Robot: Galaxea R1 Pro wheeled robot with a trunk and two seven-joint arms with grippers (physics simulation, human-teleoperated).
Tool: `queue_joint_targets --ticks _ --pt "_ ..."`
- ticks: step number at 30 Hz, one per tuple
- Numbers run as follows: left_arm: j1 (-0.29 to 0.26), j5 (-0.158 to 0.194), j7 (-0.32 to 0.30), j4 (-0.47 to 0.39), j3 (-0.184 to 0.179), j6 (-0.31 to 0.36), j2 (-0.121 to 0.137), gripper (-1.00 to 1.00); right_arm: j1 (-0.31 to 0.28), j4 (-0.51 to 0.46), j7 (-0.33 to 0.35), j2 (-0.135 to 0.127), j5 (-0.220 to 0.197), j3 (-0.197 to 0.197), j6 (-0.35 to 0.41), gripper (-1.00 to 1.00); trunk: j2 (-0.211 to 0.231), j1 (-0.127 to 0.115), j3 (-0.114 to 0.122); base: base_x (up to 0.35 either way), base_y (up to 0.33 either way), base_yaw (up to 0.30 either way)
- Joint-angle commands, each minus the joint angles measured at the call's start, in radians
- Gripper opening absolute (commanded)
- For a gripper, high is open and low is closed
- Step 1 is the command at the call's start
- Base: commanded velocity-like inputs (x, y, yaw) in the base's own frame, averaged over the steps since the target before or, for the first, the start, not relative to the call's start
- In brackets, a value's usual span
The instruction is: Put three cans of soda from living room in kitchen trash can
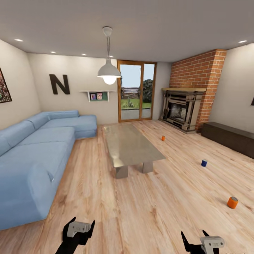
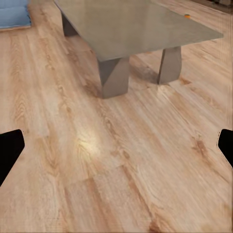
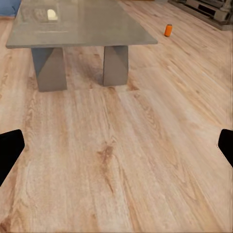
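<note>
One big dark letter "N" [image 1: 59, 84] stands on the pale back wall [image 1: 81, 70], above the far end of the blue sofa [image 1: 38, 148]. No other text or number can be read.

We see the blue sofa [image 1: 31, 158] cut off at the left edge, the right gripper [image 1: 195, 239] cropped at the bottom, and the shelf pictures [image 1: 96, 96] too small to read.
</note>
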Motion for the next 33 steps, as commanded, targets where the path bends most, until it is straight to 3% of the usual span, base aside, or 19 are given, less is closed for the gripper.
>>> queue_joint_targets --ticks 1,16,33 --pt "0.0 0.0 0.0 0.0 0.0 0.0 0.0 1.0 0.0 0.0 0.0 0.0 0.0 0.0 0.0 1.0 0.0 0.0 0.0 0.116 0.0 -0.252" --pt "0.0 0.001 0.0 0.0 0.0 -0.001 0.0 1.0 0.0 0.0 0.0 0.0 -0.001 0.001 0.001 1.0 0.0 0.0 -0.009 0.112 0.0 -0.079" --pt "0.0 0.0 0.001 0.001 0.0 -0.001 0.0 1.0 0.0 0.0 0.0 -0.001 -0.002 0.0 0.001 1.0 0.0 0.0 -0.032 0.016 -0.018 -0.13"
